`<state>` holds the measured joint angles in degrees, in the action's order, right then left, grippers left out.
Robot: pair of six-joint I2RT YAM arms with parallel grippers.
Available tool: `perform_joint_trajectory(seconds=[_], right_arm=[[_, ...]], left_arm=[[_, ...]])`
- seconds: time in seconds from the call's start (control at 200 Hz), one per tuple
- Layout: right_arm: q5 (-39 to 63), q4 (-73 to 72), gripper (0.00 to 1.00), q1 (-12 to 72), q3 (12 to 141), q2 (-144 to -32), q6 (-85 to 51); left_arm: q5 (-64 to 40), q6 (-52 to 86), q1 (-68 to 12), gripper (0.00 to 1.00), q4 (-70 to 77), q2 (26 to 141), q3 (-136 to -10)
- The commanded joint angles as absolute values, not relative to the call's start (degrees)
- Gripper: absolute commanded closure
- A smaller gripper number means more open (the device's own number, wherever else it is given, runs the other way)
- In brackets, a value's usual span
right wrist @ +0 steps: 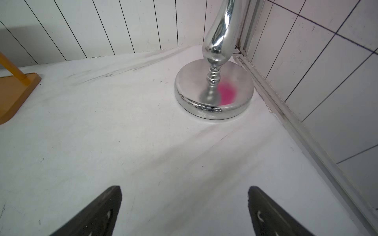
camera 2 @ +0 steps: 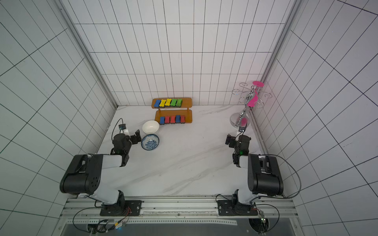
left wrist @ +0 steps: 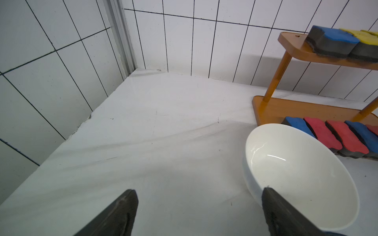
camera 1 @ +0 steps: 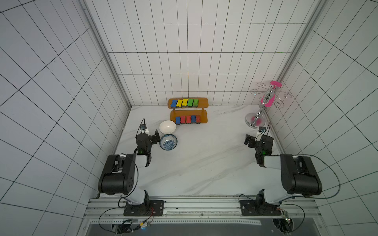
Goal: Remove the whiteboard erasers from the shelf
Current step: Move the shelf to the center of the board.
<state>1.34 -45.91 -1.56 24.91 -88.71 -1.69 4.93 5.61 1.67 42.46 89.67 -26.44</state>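
Top views both showed the white, grey-veined table filling the tiled booth, with its loose things all in the far half. The left arm and the right arm sat folded at the near corners, each wrist pointing toward the far wall. In the far right corner rose the chrome-and-pink cup rack, its round base on the table just ahead of the right arm. Against the far wall, left of centre, stood the orange-brown shelf, two boards joined by posts, the upper board set back nearer the wall.

Just beside the shelf's near left corner sat the white bowl. The blue-patterned bowl sat close against its near side.

The left tool was spread wide over bare table and gripped nothing. In the left wrist view one finger overlapped the white bowl's rim, and contact could not be judged. The right tool was likewise spread wide over bare table, facing the rack's base and apart from it.

All ten erasers lay on the shelf, coloured side up. The upper five erasers were packed side by side on the left part of the top board: blue, yellow, yellow, green, green. The lower five erasers lined the bottom board's front edge: blue, red, red, blue, red.
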Motion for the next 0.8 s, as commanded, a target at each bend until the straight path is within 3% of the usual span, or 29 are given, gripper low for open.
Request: perform_joint_trajectory(seconds=[0.0, 0.44, 0.54, 0.705, 0.795], right_arm=[[2.2, -45.9, 0.01, -2.2, 25.0, -88.3, -1.3], [2.1, -45.7, 0.01, -2.2, 25.1, -88.3, -1.3], [-5.7, -43.8, 0.01, -0.6, 25.8, -85.8, -2.2], [-20.1, -23.5, 0.00, 8.2, 32.7, -72.9, -4.8], [-21.3, -14.7, 0.09, 11.7, 38.7, -71.8, -12.8]], left_arm=[[5.4, 5.9, 1.8, 0.02, 43.3, 89.3, -26.0], [5.2, 5.8, 1.8, 0.02, 43.9, 89.6, -26.0], [10.1, 6.4, 1.6, 0.02, 43.6, 87.5, -26.5], [20.9, 12.7, 0.3, 0.03, 16.2, 81.9, -40.1], [21.2, 17.9, -0.4, 0.03, 9.2, 83.0, -47.0]])
